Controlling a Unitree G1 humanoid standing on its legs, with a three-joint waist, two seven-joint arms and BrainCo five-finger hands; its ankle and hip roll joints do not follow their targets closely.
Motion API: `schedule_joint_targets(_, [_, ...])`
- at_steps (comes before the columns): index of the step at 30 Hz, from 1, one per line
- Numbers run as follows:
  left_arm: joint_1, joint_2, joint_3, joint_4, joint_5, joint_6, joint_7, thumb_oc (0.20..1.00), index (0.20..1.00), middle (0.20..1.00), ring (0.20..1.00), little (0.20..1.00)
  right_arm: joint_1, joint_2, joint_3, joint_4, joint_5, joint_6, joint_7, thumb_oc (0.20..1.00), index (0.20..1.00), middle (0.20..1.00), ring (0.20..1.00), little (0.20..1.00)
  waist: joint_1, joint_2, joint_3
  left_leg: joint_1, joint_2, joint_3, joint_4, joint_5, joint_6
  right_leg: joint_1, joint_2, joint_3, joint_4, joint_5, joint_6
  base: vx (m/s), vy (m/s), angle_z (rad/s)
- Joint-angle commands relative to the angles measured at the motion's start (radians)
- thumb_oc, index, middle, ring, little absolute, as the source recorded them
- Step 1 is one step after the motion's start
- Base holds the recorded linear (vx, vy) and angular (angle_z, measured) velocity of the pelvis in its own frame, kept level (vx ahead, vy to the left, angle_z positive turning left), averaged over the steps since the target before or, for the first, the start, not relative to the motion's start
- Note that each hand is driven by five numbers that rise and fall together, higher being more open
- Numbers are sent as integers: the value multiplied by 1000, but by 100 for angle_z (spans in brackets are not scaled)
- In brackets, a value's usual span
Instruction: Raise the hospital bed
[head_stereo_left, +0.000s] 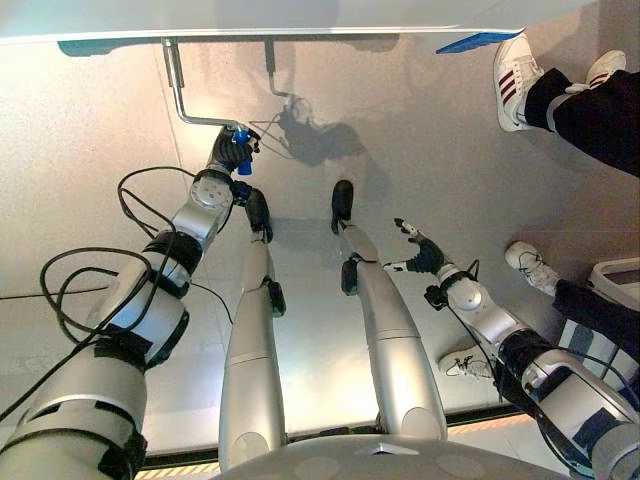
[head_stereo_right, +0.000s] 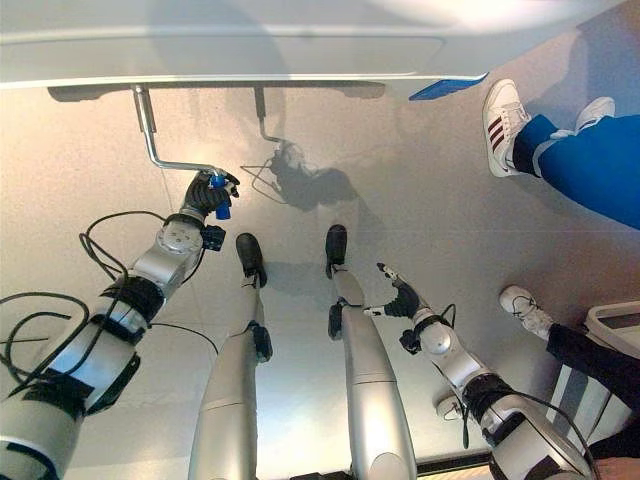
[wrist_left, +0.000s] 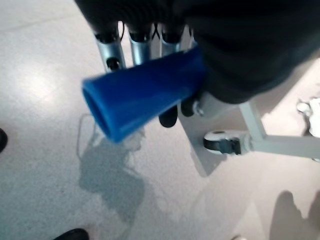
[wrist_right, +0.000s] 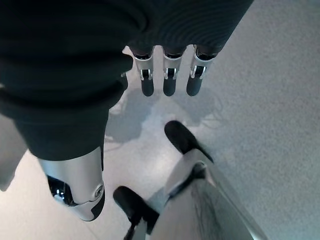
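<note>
The hospital bed's pale edge (head_stereo_left: 300, 25) runs across the far side of the eye views. A bent metal crank rod (head_stereo_left: 178, 90) hangs down from it and ends in a blue handle (head_stereo_left: 243, 167). My left hand (head_stereo_left: 228, 152) is shut on that handle; in the left wrist view my fingers (wrist_left: 140, 45) curl behind the blue handle (wrist_left: 145, 95), whose free end sticks out. My right hand (head_stereo_left: 420, 255) hangs low to the right of my legs, open, its fingers (wrist_right: 169, 80) straight over bare floor and holding nothing.
The crank rod's shadow falls on the floor beside it. A blue part (head_stereo_left: 478, 41) marks the bed's right corner. A person's shoes (head_stereo_left: 515, 65) (head_stereo_left: 535, 268) stand at the right, by a white bin (head_stereo_left: 620, 275). A bed caster (wrist_left: 222, 141) sits near the handle.
</note>
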Motion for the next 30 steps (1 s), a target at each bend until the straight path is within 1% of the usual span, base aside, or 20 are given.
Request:
schedule_joint_targets(1, [-47, 0, -33, -178, 8, -102, -38, 200, 200, 200, 200, 200, 73, -49, -8, -54, -14, -1, 12, 1000, 1000, 1000, 1000, 1000, -4, 29, 35, 42, -74, -16, 18, -49, 43, 72, 49, -38, -132, 128, 105, 0, 0, 0])
schedule_joint_targets(6, [-6, 90, -54, -325, -32, -120, -65, 200, 200, 200, 200, 200, 97, -57, -22, -57, -18, -1, 17, 1000, 1000, 1000, 1000, 1000, 5, 38, 31, 42, -78, -15, 18, -49, 43, 75, 48, -39, -135, 128, 105, 0, 0, 0])
schedule_joint_targets(7, [14, 130, -56, -379, -41, -127, -75, 200, 200, 200, 200, 200, 103, -61, -26, -62, -19, -2, 20, 1000, 1000, 1000, 1000, 1000, 8, 41, 31, 41, -79, -16, 17, -49, 44, 73, 48, -40, -134, 128, 106, 0, 0, 0])
schedule_joint_targets(8, [15, 131, -56, -380, -41, -126, -75, 200, 200, 200, 200, 200, 103, -61, -26, -62, -19, -2, 20, 1000, 1000, 1000, 1000, 1000, 8, 41, 31, 41, -79, -16, 17, -49, 44, 73, 48, -40, -134, 128, 106, 0, 0, 0])
schedule_joint_targets(9, [42, 177, -53, -436, -59, -137, -87, 200, 200, 200, 200, 200, 112, -66, -34, -68, -19, -3, 24, 1000, 1000, 1000, 1000, 1000, 12, 43, 31, 41, -79, -17, 16, -49, 44, 74, 48, -40, -135, 128, 106, 0, 0, 0])
schedule_joint_targets(10, [43, 178, -52, -437, -59, -136, -87, 200, 200, 200, 200, 200, 112, -66, -33, -68, -19, -3, 24, 1000, 1000, 1000, 1000, 1000, 12, 43, 30, 41, -79, -16, 16, -49, 44, 74, 48, -40, -135, 128, 106, 0, 0, 0])
schedule_joint_targets(11, [61, 201, -46, -468, -67, -141, -89, 200, 200, 200, 200, 200, 115, -69, -36, -68, -20, -5, 24, 1000, 1000, 1000, 1000, 1000, 14, 44, 30, 41, -79, -17, 15, -49, 44, 73, 47, -40, -135, 128, 106, 0, 0, 0])
schedule_joint_targets(12, [100, 250, -26, -530, -89, -154, -97, 200, 200, 200, 200, 200, 127, -76, -45, -81, -19, -8, 27, 1000, 1000, 1000, 1000, 1000, 20, 47, 31, 42, -80, -18, 15, -49, 44, 71, 47, -40, -133, 128, 106, 0, 0, 0])
schedule_joint_targets(13, [103, 252, -25, -531, -90, -154, -97, 200, 200, 200, 200, 200, 127, -76, -45, -82, -19, -8, 28, 1000, 1000, 1000, 1000, 1000, 19, 47, 31, 42, -80, -18, 15, -49, 44, 71, 47, -40, -133, 128, 106, 0, 0, 0])
schedule_joint_targets(16, [160, 316, 4, -605, -126, -163, -115, 200, 200, 200, 200, 200, 138, -78, -53, -82, -22, -10, 30, 1000, 1000, 1000, 1000, 1000, 26, 52, 31, 42, -81, -20, 13, -47, 44, 70, 46, -41, -131, 129, 107, 0, 0, 0])
schedule_joint_targets(17, [161, 316, 4, -605, -126, -163, -115, 200, 200, 200, 200, 200, 137, -78, -53, -82, -22, -10, 30, 1000, 1000, 1000, 1000, 1000, 26, 52, 31, 42, -81, -20, 13, -47, 44, 70, 46, -41, -131, 129, 107, 0, 0, 0])
schedule_joint_targets(18, [201, 370, 25, -657, -142, -169, -125, 200, 200, 200, 200, 200, 148, -85, -61, -93, -24, -13, 33, 1000, 1000, 1000, 1000, 1000, 30, 55, 30, 42, -82, -20, 14, -48, 43, 70, 44, -41, -130, 128, 107, 0, 0, 0])
schedule_joint_targets(24, [345, 511, 101, -796, -214, -191, -167, 200, 200, 200, 200, 200, 174, -103, -76, -97, -28, -23, 43, 1000, 1000, 1000, 1000, 1000, 43, 66, 32, 41, -85, -21, 16, -48, 43, 68, 43, -43, -130, 129, 109, 0, 0, 0])
schedule_joint_targets(29, [489, 594, 188, -859, -247, -200, -201, 200, 200, 200, 200, 200, 189, -114, -91, -97, -32, -33, 49, 1000, 1000, 1000, 1000, 1000, 54, 73, 33, 38, -88, -22, 22, -51, 45, 67, 42, -41, -128, 129, 110, 0, 0, 0])
schedule_joint_targets(30, [546, 608, 228, -864, -257, -204, -206, 200, 200, 200, 200, 200, 193, -121, -95, -100, -34, -36, 49, 1000, 1000, 1000, 1000, 1000, 58, 76, 33, 37, -88, -21, 21, -50, 45, 66, 40, -41, -127, 130, 111, 0, 0, 0])
